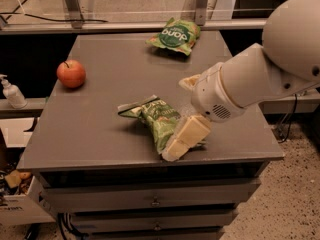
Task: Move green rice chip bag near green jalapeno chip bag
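Nearest, the pincer [176,148] hangs low by the worktop's [90,139] front edge, over the near end of the one green rice chip bag [156,118]; it is fully open. Bare surface spreads left and beyond. One apple [71,74] sits near the left edge, and one green jalapeno chip bag [175,35] lies at the far edge.

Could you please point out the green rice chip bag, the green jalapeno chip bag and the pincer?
green rice chip bag [156,118]: camera view, its mottled middle.
green jalapeno chip bag [175,35]: camera view, its dark round logo.
pincer [175,149]: camera view, its tip, at the rice bag's near end.
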Controlling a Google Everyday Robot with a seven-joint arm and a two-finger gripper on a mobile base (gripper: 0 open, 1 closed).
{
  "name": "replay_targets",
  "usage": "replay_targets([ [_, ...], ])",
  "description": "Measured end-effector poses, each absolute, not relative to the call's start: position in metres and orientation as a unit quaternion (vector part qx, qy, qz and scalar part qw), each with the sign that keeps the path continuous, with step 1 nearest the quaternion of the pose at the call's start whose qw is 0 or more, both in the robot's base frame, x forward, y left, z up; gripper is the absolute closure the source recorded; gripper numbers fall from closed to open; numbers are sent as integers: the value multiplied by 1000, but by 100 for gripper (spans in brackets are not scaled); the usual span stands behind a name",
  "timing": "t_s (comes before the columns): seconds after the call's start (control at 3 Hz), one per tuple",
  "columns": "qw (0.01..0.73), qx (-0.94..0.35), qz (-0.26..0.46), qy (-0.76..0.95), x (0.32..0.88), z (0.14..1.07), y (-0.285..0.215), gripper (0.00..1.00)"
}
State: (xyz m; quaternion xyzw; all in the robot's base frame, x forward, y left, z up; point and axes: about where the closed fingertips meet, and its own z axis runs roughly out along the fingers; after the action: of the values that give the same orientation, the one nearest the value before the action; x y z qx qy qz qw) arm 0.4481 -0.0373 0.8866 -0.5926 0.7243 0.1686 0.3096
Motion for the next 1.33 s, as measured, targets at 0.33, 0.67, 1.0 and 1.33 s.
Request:
replay_targets([
  [0.33,321,-587,187,720,453,868,-27,0],
  [0.67,329,-575,206,720,454,854,-26,18],
  [1.0,334,-563,209,726,456,850,-36,41],
  [1.33,340,-549,203,736,459,854,-55,65],
])
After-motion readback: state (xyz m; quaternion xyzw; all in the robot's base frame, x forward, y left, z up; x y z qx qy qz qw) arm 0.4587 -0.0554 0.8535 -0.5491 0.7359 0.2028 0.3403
